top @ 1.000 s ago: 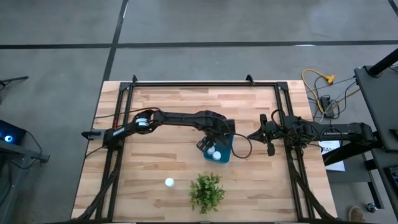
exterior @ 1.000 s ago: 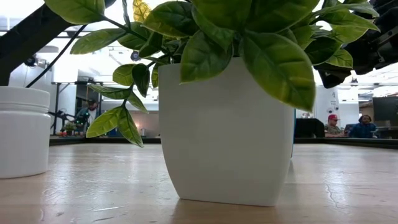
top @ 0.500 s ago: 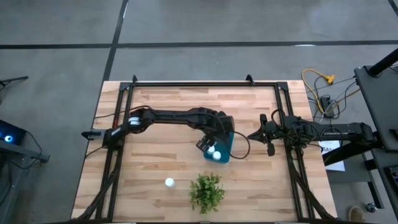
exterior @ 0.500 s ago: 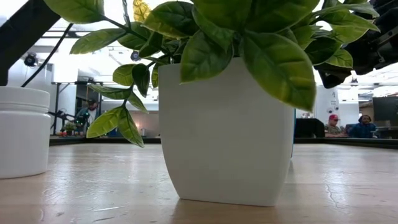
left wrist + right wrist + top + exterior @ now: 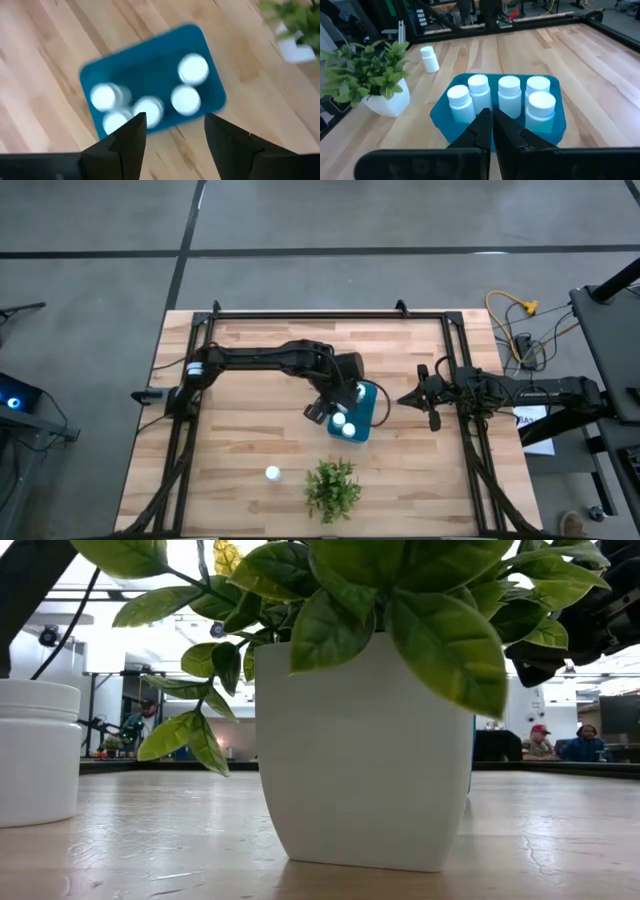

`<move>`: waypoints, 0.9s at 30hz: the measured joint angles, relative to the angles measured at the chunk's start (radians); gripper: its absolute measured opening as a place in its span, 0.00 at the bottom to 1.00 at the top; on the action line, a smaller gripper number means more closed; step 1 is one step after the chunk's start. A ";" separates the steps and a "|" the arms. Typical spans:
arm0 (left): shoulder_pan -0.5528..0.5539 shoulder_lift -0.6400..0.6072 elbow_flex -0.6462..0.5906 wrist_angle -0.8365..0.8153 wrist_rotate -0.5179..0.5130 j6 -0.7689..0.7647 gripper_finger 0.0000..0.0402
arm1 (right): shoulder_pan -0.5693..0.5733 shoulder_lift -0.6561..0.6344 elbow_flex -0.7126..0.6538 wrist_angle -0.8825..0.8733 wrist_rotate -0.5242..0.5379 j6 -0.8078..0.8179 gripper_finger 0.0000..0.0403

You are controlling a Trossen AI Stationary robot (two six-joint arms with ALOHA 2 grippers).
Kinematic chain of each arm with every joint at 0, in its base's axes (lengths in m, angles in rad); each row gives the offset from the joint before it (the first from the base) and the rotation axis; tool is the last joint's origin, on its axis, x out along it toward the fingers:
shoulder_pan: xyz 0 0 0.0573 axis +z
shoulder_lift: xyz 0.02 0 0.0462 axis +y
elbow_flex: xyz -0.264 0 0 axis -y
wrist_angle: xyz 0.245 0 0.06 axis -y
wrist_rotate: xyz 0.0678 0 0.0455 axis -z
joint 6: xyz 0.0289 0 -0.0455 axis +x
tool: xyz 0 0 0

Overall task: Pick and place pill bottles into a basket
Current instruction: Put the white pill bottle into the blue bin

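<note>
The teal basket (image 5: 145,70) (image 5: 366,402) (image 5: 557,129) stands on the table's middle with several white pill bottles (image 5: 192,68) (image 5: 509,95) upright inside. One more pill bottle (image 5: 272,473) (image 5: 429,58) (image 5: 38,752) stands on the wood nearer the front left. My left gripper (image 5: 175,131) (image 5: 324,411) hovers open above the basket's left side, fingers pointing steeply down, nothing between them. My right gripper (image 5: 492,122) (image 5: 404,399) is shut and waits at the basket's right side, clear of it.
A green plant in a white pot (image 5: 333,488) (image 5: 365,755) (image 5: 381,82) stands near the front edge, just in front of the basket. Black frame rails (image 5: 310,313) run along the table's far, left and right sides. People sit in the room beyond the table (image 5: 540,740).
My left gripper has risen from low over the basket and drawn a little toward the table's left, its arm folding back. The bottles in the basket and the one on the table have stayed put.
</note>
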 joint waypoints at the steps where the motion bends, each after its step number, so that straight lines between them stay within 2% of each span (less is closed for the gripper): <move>1: 0.000 -0.010 -0.020 -0.010 0.000 -0.011 0.45 | 0.000 0.000 -0.001 0.000 0.000 0.000 0.02; 8: -0.005 -0.135 -0.242 0.055 0.016 -0.096 0.45 | 0.000 0.007 -0.001 0.013 0.001 -0.010 0.02; 16: -0.010 -0.428 -0.630 0.383 0.019 -0.142 0.45 | -0.001 0.013 -0.001 0.053 0.001 -0.011 0.02; 22: -0.012 -0.662 -0.948 0.660 0.017 -0.233 0.45 | -0.001 0.013 -0.001 0.064 0.001 0.000 0.02; 27: -0.016 -0.807 -1.168 0.856 0.016 -0.321 0.45 | -0.002 0.013 -0.001 0.071 0.017 0.002 0.02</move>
